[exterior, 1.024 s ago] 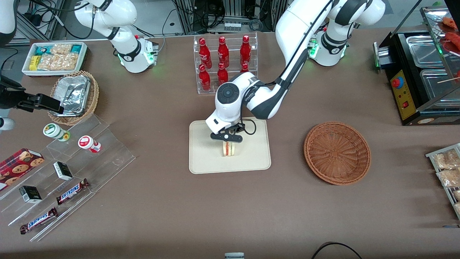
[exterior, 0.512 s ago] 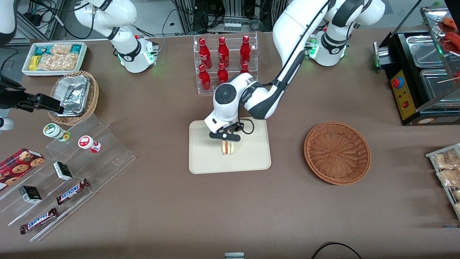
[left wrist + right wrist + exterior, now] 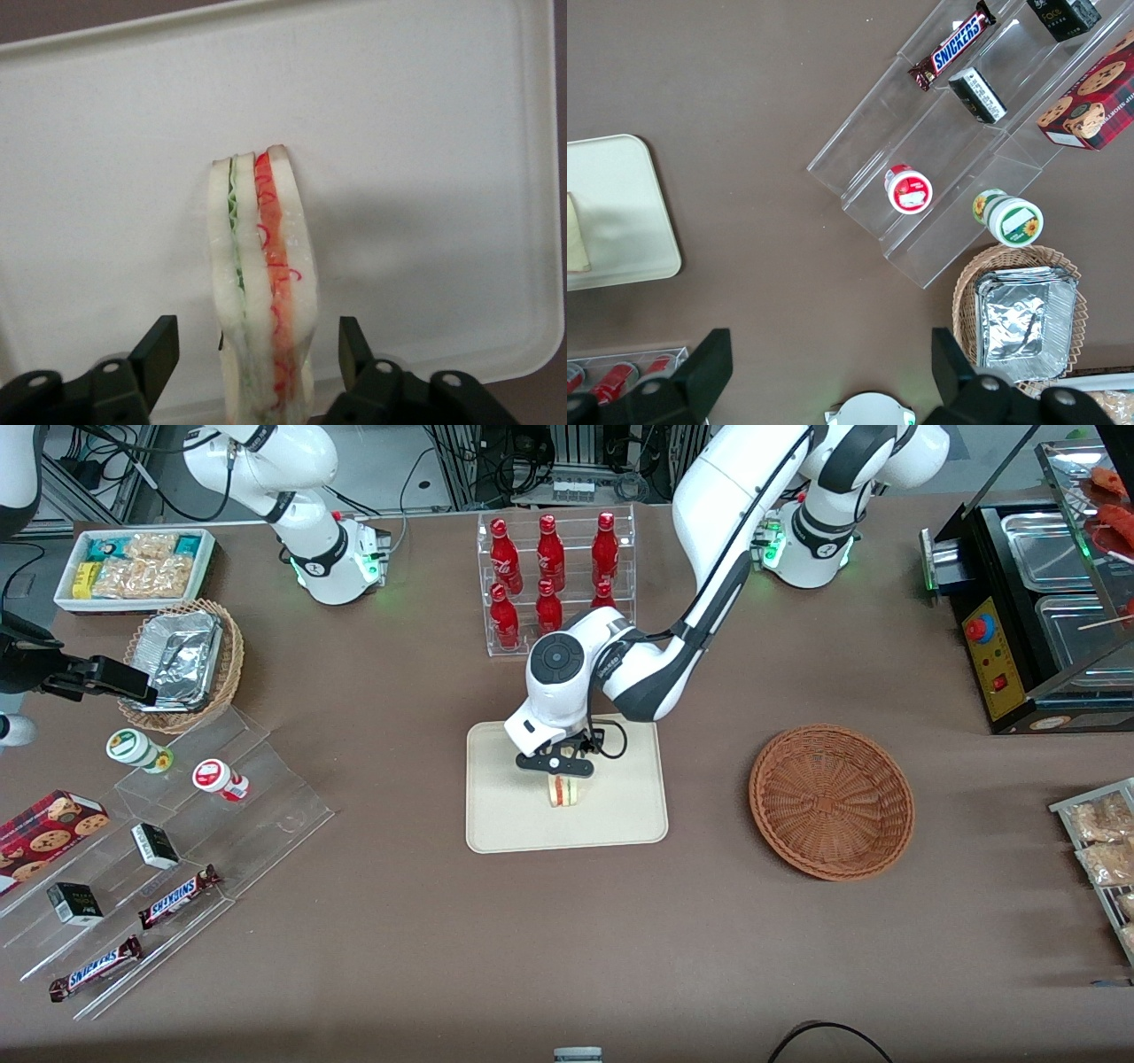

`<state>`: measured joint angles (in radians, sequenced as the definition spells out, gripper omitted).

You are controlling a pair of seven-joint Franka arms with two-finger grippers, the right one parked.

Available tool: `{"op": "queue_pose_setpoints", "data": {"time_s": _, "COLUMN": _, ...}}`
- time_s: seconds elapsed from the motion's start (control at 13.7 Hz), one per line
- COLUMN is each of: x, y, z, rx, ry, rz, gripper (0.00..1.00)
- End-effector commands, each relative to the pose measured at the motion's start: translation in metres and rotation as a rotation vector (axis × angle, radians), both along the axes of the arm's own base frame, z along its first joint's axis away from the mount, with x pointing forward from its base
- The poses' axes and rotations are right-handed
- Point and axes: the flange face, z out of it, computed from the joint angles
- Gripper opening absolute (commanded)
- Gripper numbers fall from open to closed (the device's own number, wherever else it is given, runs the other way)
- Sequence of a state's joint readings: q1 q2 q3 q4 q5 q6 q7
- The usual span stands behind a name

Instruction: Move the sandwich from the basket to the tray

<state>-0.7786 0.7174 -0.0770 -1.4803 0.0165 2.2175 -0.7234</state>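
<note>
The sandwich [image 3: 563, 790] stands on its edge on the cream tray [image 3: 505, 815], near the tray's middle. Its red-orange and green filling stripes face upward [image 3: 261, 292]. My gripper [image 3: 562, 778] is just above it and open. One black finger [image 3: 159, 352] stands on either side of the bread with a gap on both sides, touching nothing. The reddish-brown basket [image 3: 831, 802] sits beside the tray toward the working arm's end of the table and holds nothing. In the right wrist view a corner of the tray [image 3: 620, 221] and a sliver of the sandwich [image 3: 576, 235] show.
A clear rack of red bottles [image 3: 554, 576] stands farther from the front camera than the tray. Clear stepped shelves with snacks [image 3: 177, 824], a tan wicker basket of foil containers [image 3: 182, 660] and a white bin [image 3: 133, 567] lie toward the parked arm's end. A black warmer [image 3: 1036, 611] stands at the working arm's end.
The wrist and gripper have stayed in practically the same place. The sandwich has stayed on the tray in nearly the same spot.
</note>
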Motion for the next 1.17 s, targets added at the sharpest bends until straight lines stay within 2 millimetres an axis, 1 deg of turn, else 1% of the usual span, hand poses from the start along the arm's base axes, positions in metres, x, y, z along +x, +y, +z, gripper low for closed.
{"op": "queue_pose_setpoints", "data": {"time_s": 0.0, "x": 0.011, "y": 0.009, "z": 0.038, "rx": 0.004, "ry": -0.031, "rz": 0.074, "gripper": 0.99}}
{"op": "queue_pose_setpoints", "data": {"time_s": 0.15, "x": 0.016, "y": 0.014, "z": 0.074, "rx": -0.029, "ry": -0.056, "rz": 0.127, "gripper": 0.99}}
{"op": "queue_pose_setpoints", "data": {"time_s": 0.22, "x": 0.029, "y": 0.027, "z": 0.09, "rx": -0.045, "ry": -0.069, "rz": 0.181, "gripper": 0.99}}
{"op": "queue_pose_setpoints", "data": {"time_s": 0.29, "x": 0.029, "y": 0.031, "z": 0.105, "rx": -0.056, "ry": -0.079, "rz": 0.207, "gripper": 0.99}}
{"op": "queue_pose_setpoints", "data": {"time_s": 0.37, "x": 0.03, "y": 0.038, "z": 0.124, "rx": -0.057, "ry": -0.083, "rz": 0.224, "gripper": 0.99}}
{"op": "queue_pose_setpoints", "data": {"time_s": 0.51, "x": 0.04, "y": 0.07, "z": 0.161, "rx": -0.023, "ry": -0.074, "rz": 0.253, "gripper": 0.99}}
{"op": "queue_pose_setpoints", "data": {"time_s": 0.59, "x": 0.04, "y": 0.085, "z": 0.181, "rx": -0.013, "ry": -0.072, "rz": 0.259, "gripper": 0.99}}
{"op": "queue_pose_setpoints", "data": {"time_s": 0.66, "x": 0.045, "y": 0.107, "z": 0.198, "rx": -0.007, "ry": -0.072, "rz": 0.285, "gripper": 0.99}}
{"op": "queue_pose_setpoints", "data": {"time_s": 0.73, "x": 0.047, "y": 0.13, "z": 0.219, "rx": -0.006, "ry": -0.079, "rz": 0.294, "gripper": 0.99}}
{"op": "queue_pose_setpoints", "data": {"time_s": 0.88, "x": 0.051, "y": 0.191, "z": 0.252, "rx": -0.006, "ry": -0.092, "rz": 0.3, "gripper": 0.99}}
{"op": "queue_pose_setpoints", "data": {"time_s": 1.02, "x": 0.055, "y": 0.241, "z": 0.273, "rx": 0.005, "ry": -0.099, "rz": 0.279, "gripper": 0.99}}
{"op": "queue_pose_setpoints", "data": {"time_s": 1.1, "x": 0.059, "y": 0.271, "z": 0.285, "rx": 0.022, "ry": -0.084, "rz": 0.255, "gripper": 0.99}}
